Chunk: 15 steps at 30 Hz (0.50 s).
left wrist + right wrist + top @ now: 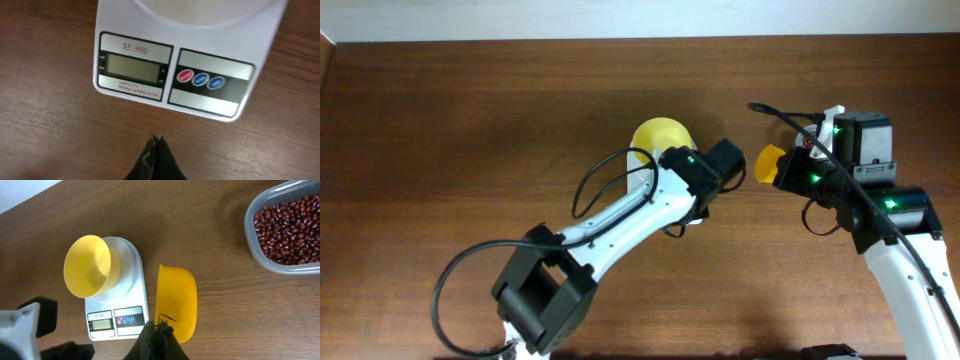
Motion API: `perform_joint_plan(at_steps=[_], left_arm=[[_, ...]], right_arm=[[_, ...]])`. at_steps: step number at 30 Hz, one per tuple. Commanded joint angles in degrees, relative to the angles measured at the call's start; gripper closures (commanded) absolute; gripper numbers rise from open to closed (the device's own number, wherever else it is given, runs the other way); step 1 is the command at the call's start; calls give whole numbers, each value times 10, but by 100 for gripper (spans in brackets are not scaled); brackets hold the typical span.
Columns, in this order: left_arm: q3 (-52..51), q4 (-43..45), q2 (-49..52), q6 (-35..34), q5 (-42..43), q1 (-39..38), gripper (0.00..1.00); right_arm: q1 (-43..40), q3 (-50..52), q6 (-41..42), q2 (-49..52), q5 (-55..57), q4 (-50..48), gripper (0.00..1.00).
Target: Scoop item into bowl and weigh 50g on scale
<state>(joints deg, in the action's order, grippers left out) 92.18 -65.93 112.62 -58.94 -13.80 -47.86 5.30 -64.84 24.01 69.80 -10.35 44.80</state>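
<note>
The pale-yellow bowl [90,266] stands empty on the white scale [131,295]; the bowl [658,138] also shows beside my left arm in the overhead view. The scale's display [132,70] looks blank. My left gripper [157,142] is shut and empty, low over the wood just in front of the scale [210,97]. My right gripper [159,326] is shut on a bright-yellow scoop [176,300], which looks empty and hangs to the right of the scale. The item, dark red beans [292,227], fills a clear container at the upper right.
The clear plastic container [260,255] sits to the right of the scoop, with bare wood between them. My left arm [25,327] shows at the lower left of the right wrist view. In the overhead view the scoop [770,165] sits between the two grippers.
</note>
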Motion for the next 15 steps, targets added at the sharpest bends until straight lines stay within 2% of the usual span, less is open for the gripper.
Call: perform_joint_plan(at_steps=[1, 6, 15], left_arm=[[-35, 12, -49, 8, -30, -15, 100], [-131, 148, -109, 62, 23, -3, 100], [-135, 198, -114, 60, 31, 42, 100]], right_arm=[[3, -11, -3, 1, 8, 0, 96], [3, -11, -3, 1, 7, 2, 96], [3, -11, -12, 1, 10, 8, 96]])
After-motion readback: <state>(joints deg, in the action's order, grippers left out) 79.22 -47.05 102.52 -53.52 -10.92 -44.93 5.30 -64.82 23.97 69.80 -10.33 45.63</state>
